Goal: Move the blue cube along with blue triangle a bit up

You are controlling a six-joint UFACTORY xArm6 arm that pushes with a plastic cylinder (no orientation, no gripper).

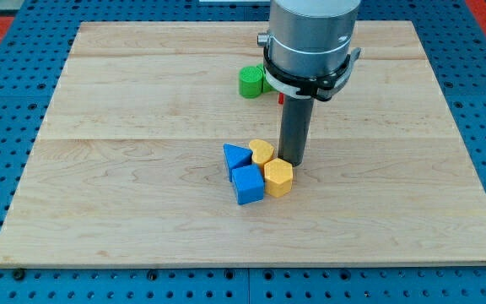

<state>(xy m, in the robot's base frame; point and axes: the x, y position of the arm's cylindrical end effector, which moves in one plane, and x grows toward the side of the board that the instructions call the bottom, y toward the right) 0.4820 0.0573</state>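
A blue cube [248, 184] lies near the middle of the wooden board [142, 169]. A blue triangle [235, 157] touches it on its upper left. A yellow hexagonal block [278, 177] touches the cube's right side. A second yellow block [262, 152] sits just above, between the triangle and the rod. My tip [292, 162] stands on the board just right of this upper yellow block and just above the hexagonal one, at the cluster's right edge.
A green block [251, 82] sits near the view's top, left of the arm's body. A bit of a red block [281, 97] shows beside it, mostly hidden by the arm. Blue pegboard surrounds the board.
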